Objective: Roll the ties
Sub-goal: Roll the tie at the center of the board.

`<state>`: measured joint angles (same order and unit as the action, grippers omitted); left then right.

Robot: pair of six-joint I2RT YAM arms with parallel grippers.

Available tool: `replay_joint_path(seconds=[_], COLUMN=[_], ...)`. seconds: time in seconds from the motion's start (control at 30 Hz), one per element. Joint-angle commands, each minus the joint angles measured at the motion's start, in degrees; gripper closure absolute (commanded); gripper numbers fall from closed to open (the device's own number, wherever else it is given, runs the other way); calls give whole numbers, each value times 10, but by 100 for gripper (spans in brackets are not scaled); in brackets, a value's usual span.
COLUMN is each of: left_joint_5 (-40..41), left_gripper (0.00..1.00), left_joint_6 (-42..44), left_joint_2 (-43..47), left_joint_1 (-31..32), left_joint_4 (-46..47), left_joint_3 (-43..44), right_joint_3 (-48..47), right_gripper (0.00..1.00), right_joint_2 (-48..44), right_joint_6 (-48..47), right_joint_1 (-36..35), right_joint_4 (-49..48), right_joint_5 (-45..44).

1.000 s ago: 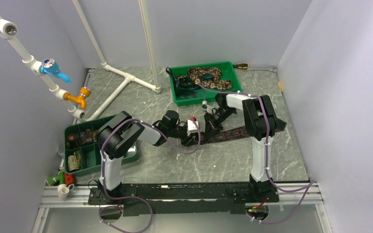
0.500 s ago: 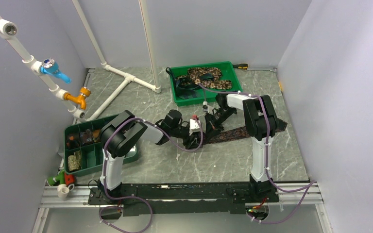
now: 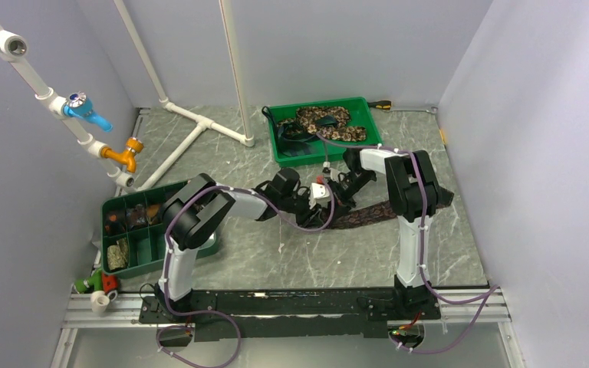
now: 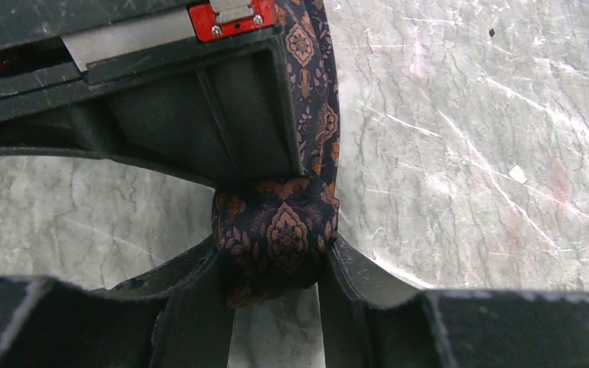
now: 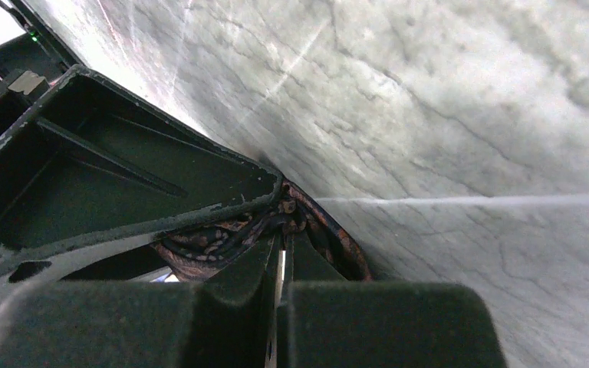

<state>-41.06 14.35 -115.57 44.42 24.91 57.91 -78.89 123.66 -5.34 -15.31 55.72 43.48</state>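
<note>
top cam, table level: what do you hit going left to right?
compartment tray → left claw, clamped on the rolled end → tie, flat part → right arm, upright link. The right claw is left out: it overlaps the tie.
</note>
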Motion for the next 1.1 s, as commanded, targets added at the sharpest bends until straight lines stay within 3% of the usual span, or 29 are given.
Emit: replay_joint_path(seconds=[0.0, 0.17, 0.37, 0.47, 0.67, 0.77, 0.9, 1.07], left_joint_5=[47, 109, 151, 156, 158, 158, 161, 160], left_gripper=[67, 81, 87, 87, 87, 87, 86, 84], left_joint_6=[49, 85, 108, 113, 120, 121, 123, 123], left_joint_2=[-39, -44, -40, -44, -52, -52, -54, -53], left_joint_1=[25, 25, 25, 26, 30, 32, 33, 32], left_joint_4=[-119, -199, -248, -269, -281, -284, -286, -287], left_joint_3=[47, 29, 13, 22, 41, 42, 43, 45], right_joint_3=[24, 3, -32, -40, -43, -54, -58, -22], right_gripper=[100, 99, 69, 60, 41, 41, 46, 64], right_joint_2=[24, 6, -49, -61, -75, -63, -45, -40], right_joint_6=[-31, -40, -104, -140, -138, -124, -110, -86], right_joint_1=[-12, -8, 52, 71, 73, 70, 44, 35], right_joint_4=[-83, -61, 62, 117, 118, 115, 102, 63], right_joint_5=[-104, -67, 26, 63, 132, 150, 108, 31])
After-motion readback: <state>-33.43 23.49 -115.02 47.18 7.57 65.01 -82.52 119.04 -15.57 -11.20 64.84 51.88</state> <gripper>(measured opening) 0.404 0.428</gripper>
